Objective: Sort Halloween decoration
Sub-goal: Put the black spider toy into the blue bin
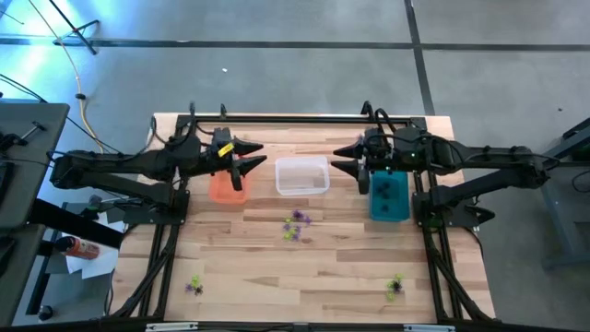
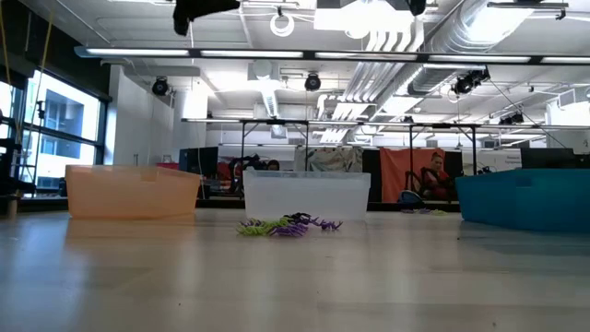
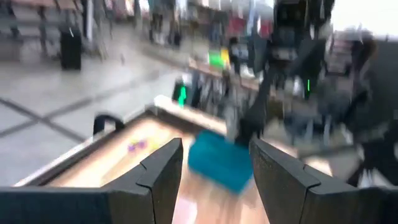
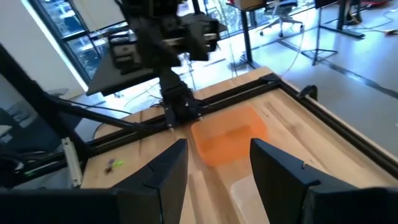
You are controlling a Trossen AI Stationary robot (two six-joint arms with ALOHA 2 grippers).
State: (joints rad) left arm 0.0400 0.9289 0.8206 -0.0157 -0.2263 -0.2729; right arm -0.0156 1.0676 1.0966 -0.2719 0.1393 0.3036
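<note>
On the wooden table (image 1: pixel 313 263), going from left to right, a small cluster of Halloween decoration (image 1: pixel 194 287) lies near the front left corner, well apart from everything else. Farther back, the left gripper (image 1: pixel 247 157) hangs above the orange bin (image 1: pixel 224 189), pointing toward the middle of the table; its two dark fingers (image 3: pixel 163 171) stand apart with nothing between them, and past them its wrist view shows the teal bin (image 3: pixel 217 160) across the table. The orange bin sits at the far left of the row of three bins. The clear bin (image 1: pixel 301 176) is in the middle, between the two grippers. Just in front of it, a loose heap of purple, yellow-green and black trinkets (image 1: pixel 296 226) rests on the bare wood, close to the clear bin but not touching it; the low view shows this heap (image 2: pixel 288 224) lying flat on the table. To the right, the right gripper (image 1: pixel 345 159) hovers above the far end of the teal bin (image 1: pixel 388 198), facing the left arm, its fingers (image 4: pixel 278 167) spread and empty. One more small cluster (image 1: pixel 395 285) lies near the front right of the table.
</note>
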